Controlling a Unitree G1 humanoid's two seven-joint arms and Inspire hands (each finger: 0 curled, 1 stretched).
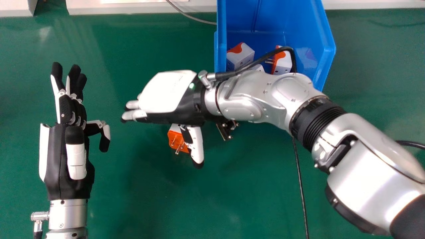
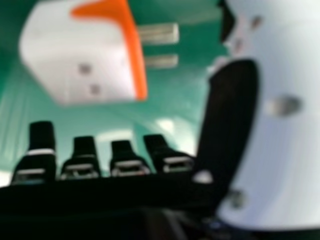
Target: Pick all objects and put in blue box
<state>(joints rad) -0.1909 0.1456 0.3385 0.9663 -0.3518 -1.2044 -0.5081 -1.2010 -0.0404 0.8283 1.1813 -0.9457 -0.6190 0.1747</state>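
My right hand (image 1: 167,93) is over the middle of the table in the head view, fingers straight and pointing left, thumb out towards the front. Partly hidden beneath it lies an orange and white plug adapter (image 1: 176,137), prongs showing. In the right hand view the adapter (image 2: 85,60) is in front of the open right hand (image 2: 235,115), apart from fingers and thumb. The blue box (image 1: 325,49) stands at the back, holding a white and orange adapter (image 1: 244,56), another adapter (image 1: 282,63) and part of a white one. At the left, my left hand (image 1: 66,159) holds nothing.
My right forearm (image 1: 372,172) crosses in front of the box's near end. A black cable (image 1: 300,186) runs over the green table (image 1: 232,202) on the right. A grey cable (image 1: 192,16) passes behind, beside the box. White edging (image 1: 139,7) lines the back.
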